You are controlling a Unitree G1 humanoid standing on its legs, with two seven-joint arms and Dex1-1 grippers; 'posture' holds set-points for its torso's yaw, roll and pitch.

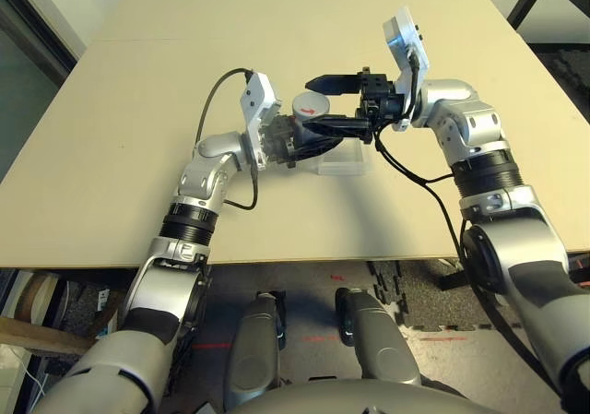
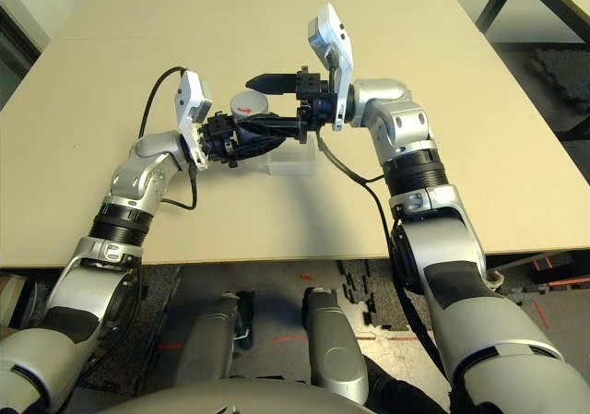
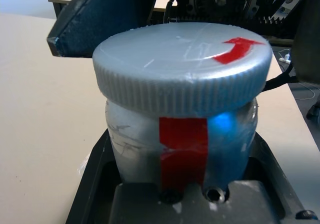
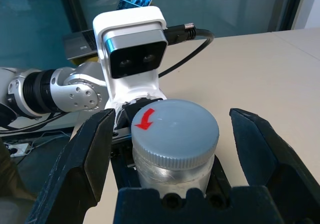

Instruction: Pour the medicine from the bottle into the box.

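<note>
The table (image 1: 277, 220) carries the clear box (image 1: 343, 161), which sits below and near the bottle. The left end effector (image 3: 181, 159) is closed around the bottle (image 3: 135, 146), which stands upright, its grey cap (image 3: 160, 54) with the red arrow facing up. The right end effector (image 4: 172, 149) is wide open, its two fingers (image 4: 265, 154) on either side of the cap, gripping nothing.

I see a grey cap (image 4: 175, 131) with a red arrow on top and ribbing round its edge. The bottle (image 3: 132, 144) is silver-grey, banded by a red vertical stripe. The tabletop (image 1: 120, 183) is plain beige; the box (image 1: 343, 163) looks clear, perhaps faintly whitish.
</note>
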